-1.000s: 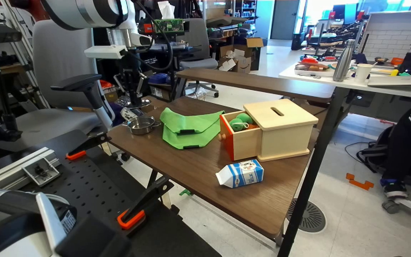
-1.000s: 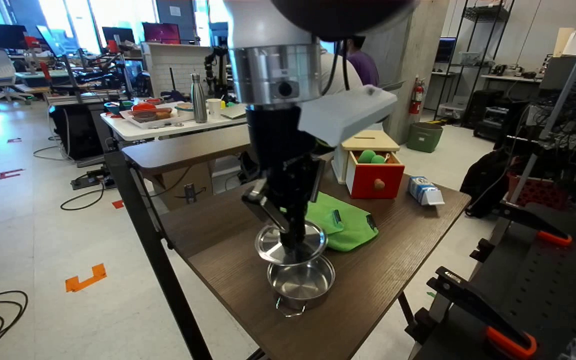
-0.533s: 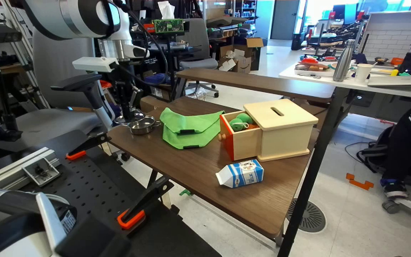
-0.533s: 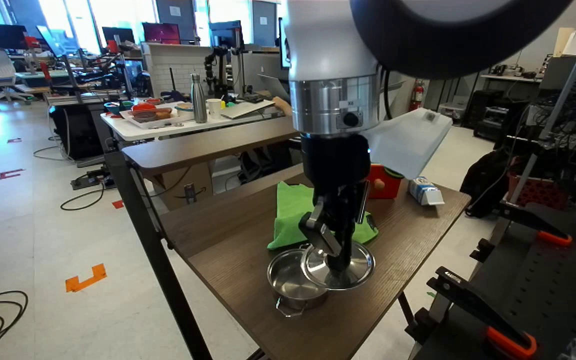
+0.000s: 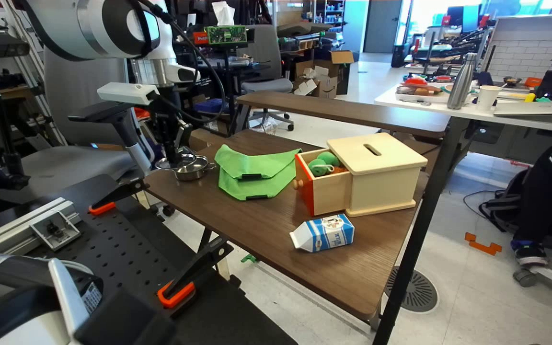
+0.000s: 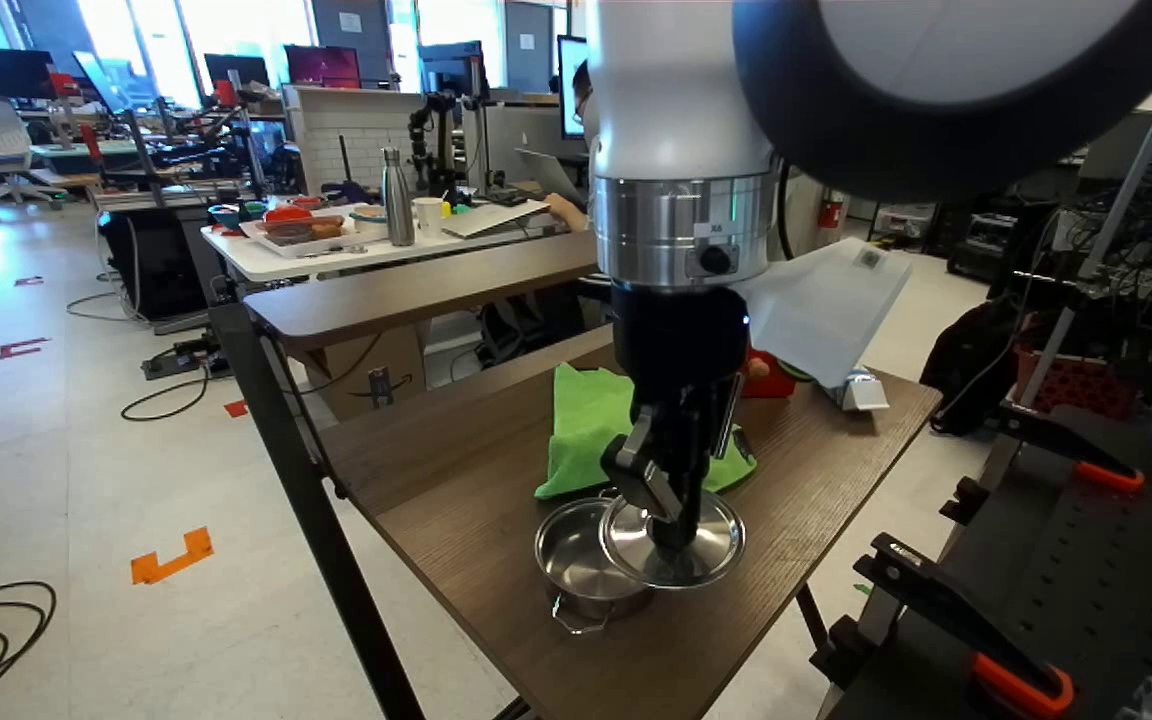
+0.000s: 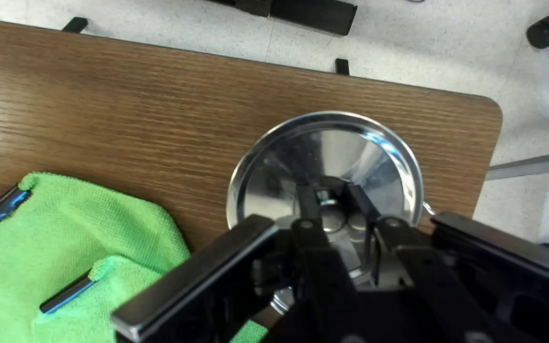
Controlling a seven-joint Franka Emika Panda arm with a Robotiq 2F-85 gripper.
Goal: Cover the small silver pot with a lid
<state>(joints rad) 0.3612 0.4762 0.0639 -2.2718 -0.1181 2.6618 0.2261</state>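
Exterior view, silver pot (image 5: 192,173), balls (image 5: 328,158) in drawer (image 5: 327,195)

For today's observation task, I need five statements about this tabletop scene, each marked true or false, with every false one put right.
1. On the brown wood-grain table, in an exterior view, the bright green cloth lies between the low round silver metal pot and the pale wooden box. True.
2. The box is fully closed. False: its red-fronted wooden drawer is pulled out, showing green things inside.
3. The black end effector grips the round silver metal lid. True.
4. The lid covers the pot completely. False: part of the pot's open inside shows beside the lid in an exterior view.
5. The blue-and-white milk carton lies on its side. True.
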